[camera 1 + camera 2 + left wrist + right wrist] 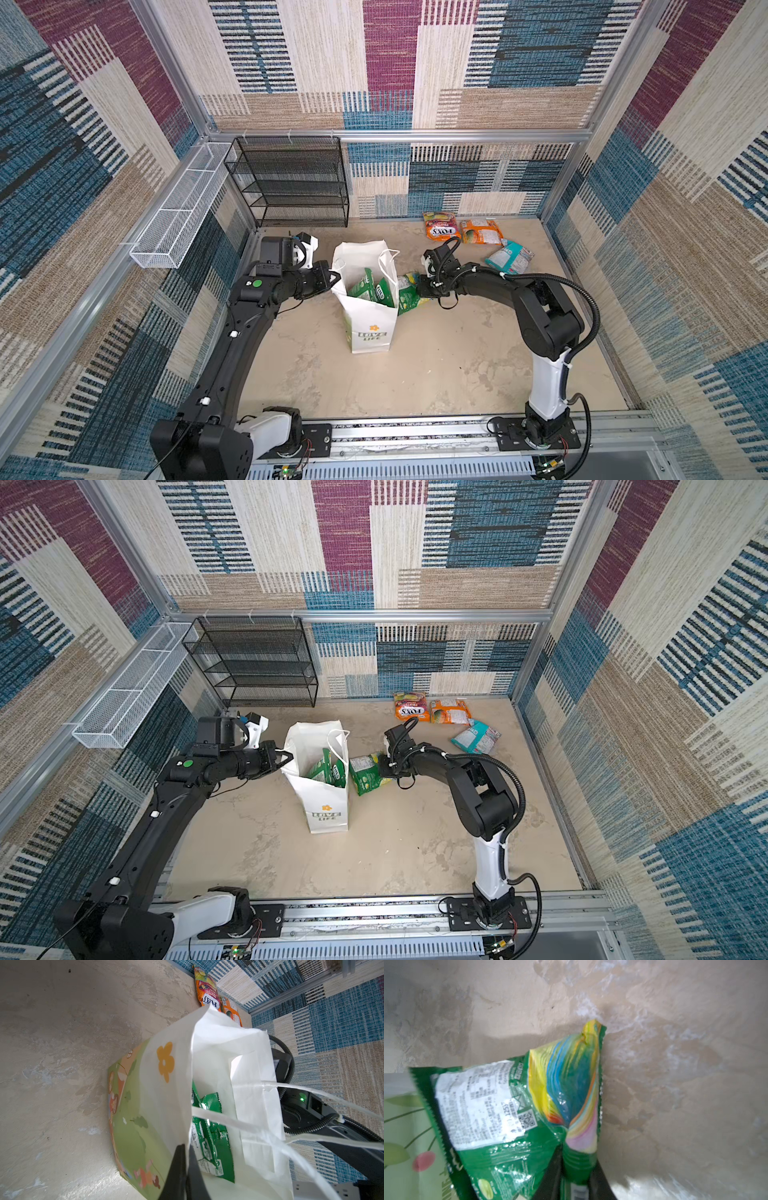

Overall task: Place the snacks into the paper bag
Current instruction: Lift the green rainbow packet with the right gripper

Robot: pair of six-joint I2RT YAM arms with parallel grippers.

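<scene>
Your green packet (529, 1115) is outside the paper bag (370, 328), just beside the bag's side wall on the right arm's side; in both top views it shows there (365, 773). The right tool (577, 1172) is clamped on 1 corner of it, with the crinkled plastic pinched between the 2 black fingers (556, 1169). The packet's printed white label faces the right wrist camera. Whether its far end touches the counter (675, 1084), you cannot tell from these views.

The paper bag stands upright and open near the middle of the counter, with the "LOVE LIFE" print and orange flower facing the rail. Inside it, the bagged green packets (212, 1136) stand on edge against the wall. The left tool (186, 1147) is closed tight on the bag's rim, 1 finger outside the paper and 1 inside, on the side away from the right arm.

3 more packets lie flat near the back wall, well apart from the bag: the orange FOX'S packet (440, 226), the second orange packet (482, 232) touching it, and the teal-white packet (509, 257) nearer the right arm.

The black mesh rack (291, 183) stands in the back corner, and the white wire basket (178, 216) hangs on the side wall.
</scene>
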